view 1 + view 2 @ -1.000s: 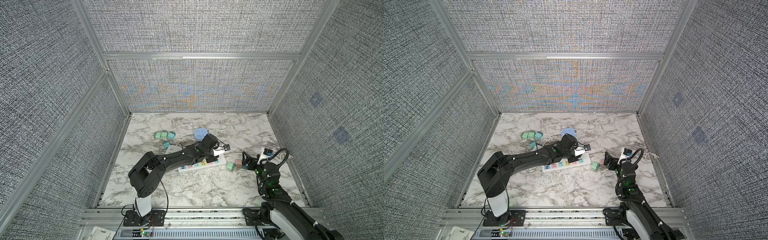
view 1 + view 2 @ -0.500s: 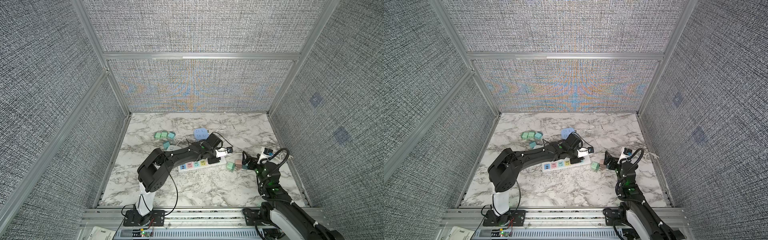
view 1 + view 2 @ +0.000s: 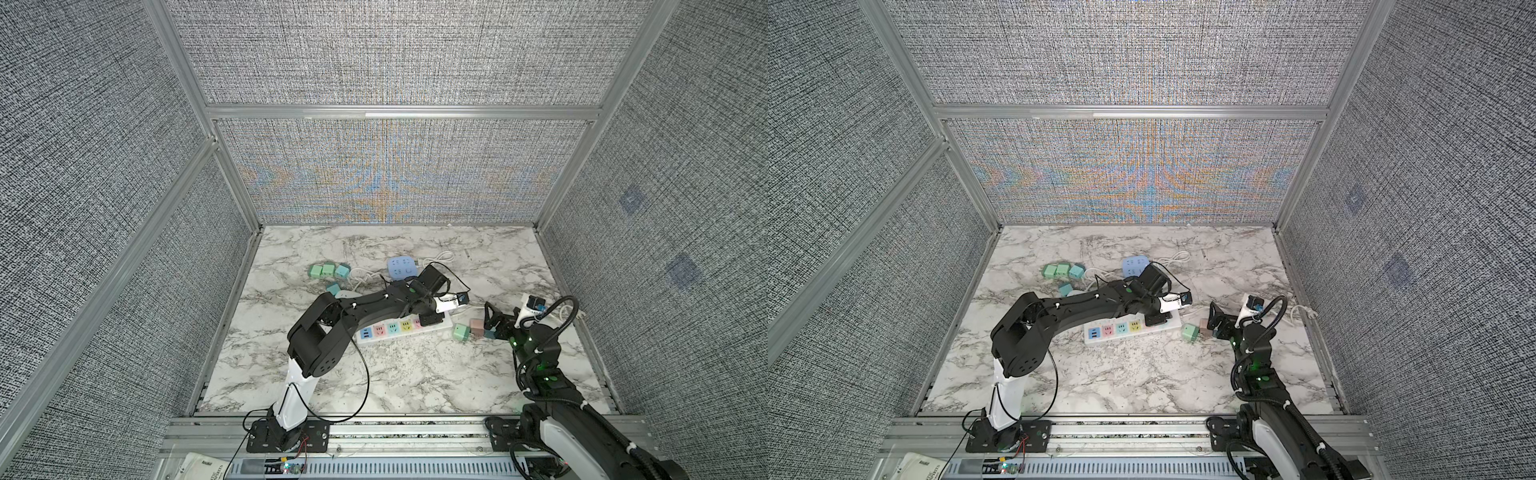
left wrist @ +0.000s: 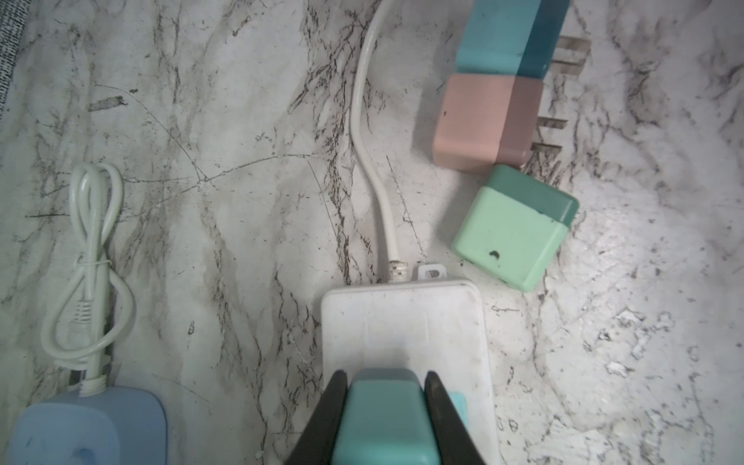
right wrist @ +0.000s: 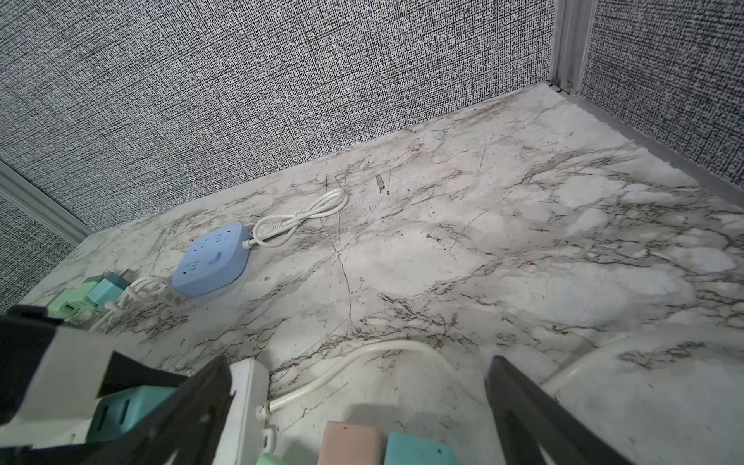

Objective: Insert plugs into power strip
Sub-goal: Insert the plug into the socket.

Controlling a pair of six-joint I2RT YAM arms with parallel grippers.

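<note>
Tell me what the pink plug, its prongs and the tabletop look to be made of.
Pink plug: likely moulded plastic, matte; uniform dusty colour, rounded edges, no glare.
Prongs: apparently metal; thin flat grey blades, dull sheen.
Tabletop: marble-look surface, grey veins on white; real stone or printed laminate cannot be told.

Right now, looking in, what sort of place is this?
Most likely a lab booth for robot testing, not a home: grey fabric walls in aluminium frames enclose a marble-look tabletop, and two black arms are bolted to a metal rail at its front.
</note>
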